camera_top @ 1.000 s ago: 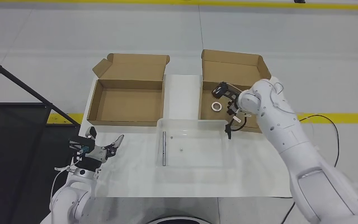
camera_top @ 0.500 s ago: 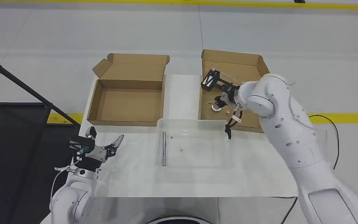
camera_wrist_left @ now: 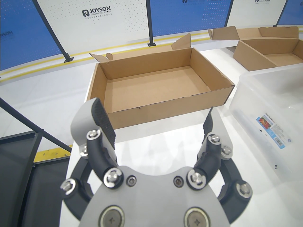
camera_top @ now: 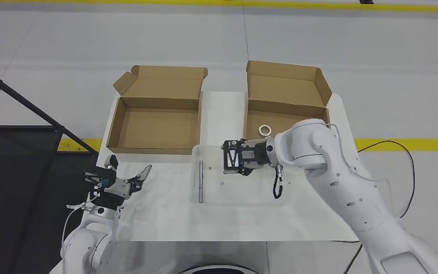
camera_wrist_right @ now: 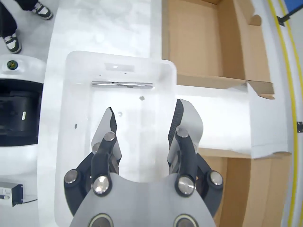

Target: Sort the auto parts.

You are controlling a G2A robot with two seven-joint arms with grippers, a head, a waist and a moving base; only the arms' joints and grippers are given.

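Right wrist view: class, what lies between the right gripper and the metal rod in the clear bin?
The clear bin's floor, almost bare: a small grey bit sits between the right gripper and the metal rod. The right wrist view shows it.

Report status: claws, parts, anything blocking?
Both claws open, empty. Right claw over clear bin, left claw facing left box. Metal rod in bin, ring in right box. Nothing blocking.

The right pincer [camera_top: 226, 157] hangs over the clear bin [camera_top: 246, 198], jaws spread wide. A metal rod [camera_top: 200, 181] lies along the bin's left wall, well apart from the fingertips. The left box [camera_top: 154, 130] and right box [camera_top: 291, 123], rear flaps raised, flank a bare strip of surface [camera_top: 222, 116]. The left pincer [camera_top: 130, 166] sits at the near-left corner, apart from both boxes.
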